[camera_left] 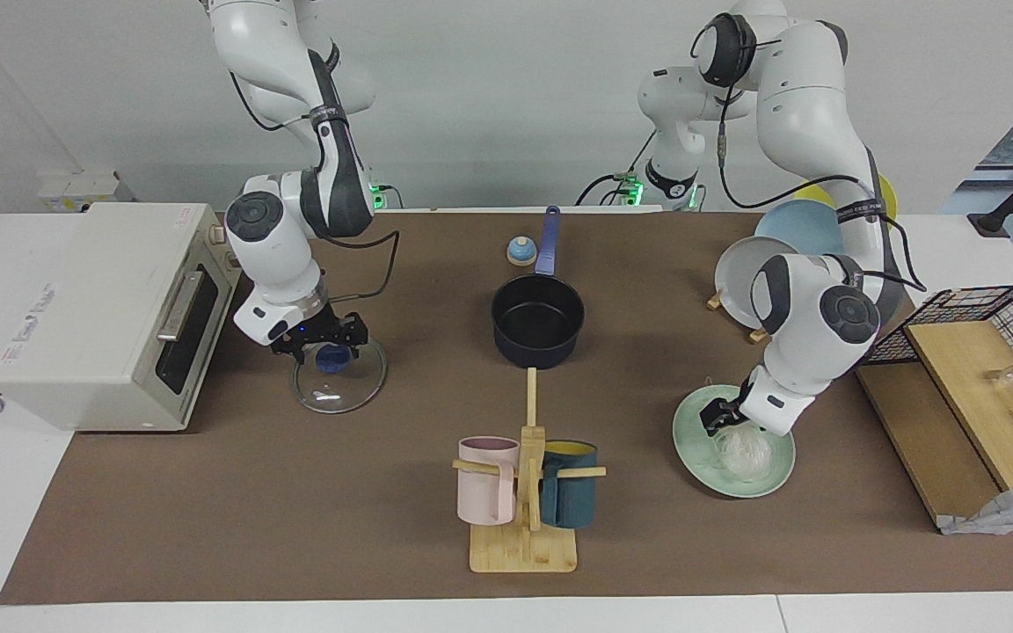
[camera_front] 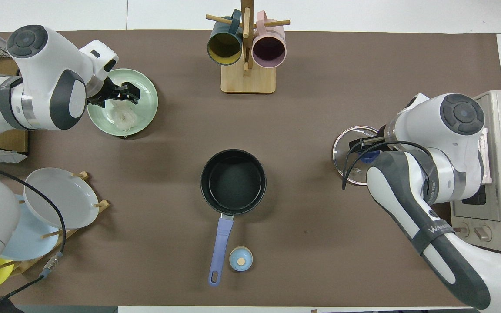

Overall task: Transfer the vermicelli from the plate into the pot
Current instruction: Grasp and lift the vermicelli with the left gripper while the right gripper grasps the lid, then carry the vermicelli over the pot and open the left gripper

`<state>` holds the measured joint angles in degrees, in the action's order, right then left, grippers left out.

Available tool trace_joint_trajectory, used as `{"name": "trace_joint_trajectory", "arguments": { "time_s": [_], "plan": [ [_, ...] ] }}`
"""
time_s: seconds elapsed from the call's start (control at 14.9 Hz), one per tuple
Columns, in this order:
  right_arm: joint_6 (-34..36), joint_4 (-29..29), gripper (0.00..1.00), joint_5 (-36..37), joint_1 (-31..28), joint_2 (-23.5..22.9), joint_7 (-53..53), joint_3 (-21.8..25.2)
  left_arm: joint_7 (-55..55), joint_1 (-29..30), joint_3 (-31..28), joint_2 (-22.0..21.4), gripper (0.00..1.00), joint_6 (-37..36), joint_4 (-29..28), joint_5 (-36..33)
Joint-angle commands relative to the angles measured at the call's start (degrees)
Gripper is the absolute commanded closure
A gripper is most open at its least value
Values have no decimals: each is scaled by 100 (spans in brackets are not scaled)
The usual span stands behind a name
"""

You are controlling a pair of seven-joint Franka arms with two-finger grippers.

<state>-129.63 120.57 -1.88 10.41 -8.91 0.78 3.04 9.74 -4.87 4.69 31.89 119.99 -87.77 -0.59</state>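
The vermicelli (camera_left: 748,453) is a whitish tangle lying in the mint-green plate (camera_left: 698,466), toward the left arm's end of the table; it also shows in the overhead view (camera_front: 122,116) in the plate (camera_front: 148,106). My left gripper (camera_left: 721,413) hangs open just over the plate's rim, beside the noodles. The navy pot (camera_left: 537,321) stands empty at mid-table, its blue handle (camera_front: 221,245) pointing at the robots. My right gripper (camera_left: 324,341) is low over the blue knob of a glass lid (camera_left: 339,382).
A wooden mug rack (camera_left: 524,527) with a pink mug and a teal mug stands farther from the robots than the pot. A small blue knob-like piece (camera_left: 521,251) lies by the pot handle. Also in view are a toaster oven (camera_left: 111,308), a plate rack (camera_front: 59,204) and a wire basket (camera_left: 990,325).
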Motion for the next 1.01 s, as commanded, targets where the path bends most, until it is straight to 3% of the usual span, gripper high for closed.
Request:
{"name": "trace_joint_trajectory", "arguments": {
  "time_s": [0.0,0.13,0.27,0.34,0.47,0.6,0.74,0.94],
  "plan": [
    [-203,282,0,-76,-30,170,44,-22,142,-57,-39,-16,10,252,-143,-169],
    [-430,449,0,-76,-12,205,10,-31,151,-57,-39,-60,33,481,-319,-169],
    [-467,467,0,-76,-21,161,-104,-22,160,-66,-39,-60,86,525,-328,-178],
    [-467,467,0,-76,-21,91,-244,-22,151,-58,-39,-60,100,526,-302,-178],
    [-458,432,0,-76,-30,47,-307,-22,125,-49,-39,-52,100,421,-58,-196],
    [-458,432,11,-76,-30,47,-307,-23,125,-57,-30,-95,100,-165,276,-152],
    [-458,432,24,-76,-30,47,-307,-31,169,-66,23,-428,100,-1052,655,154],
    [-449,432,38,-67,-21,47,-333,-23,974,-249,40,-1244,100,-2047,700,902]
  ]
}}
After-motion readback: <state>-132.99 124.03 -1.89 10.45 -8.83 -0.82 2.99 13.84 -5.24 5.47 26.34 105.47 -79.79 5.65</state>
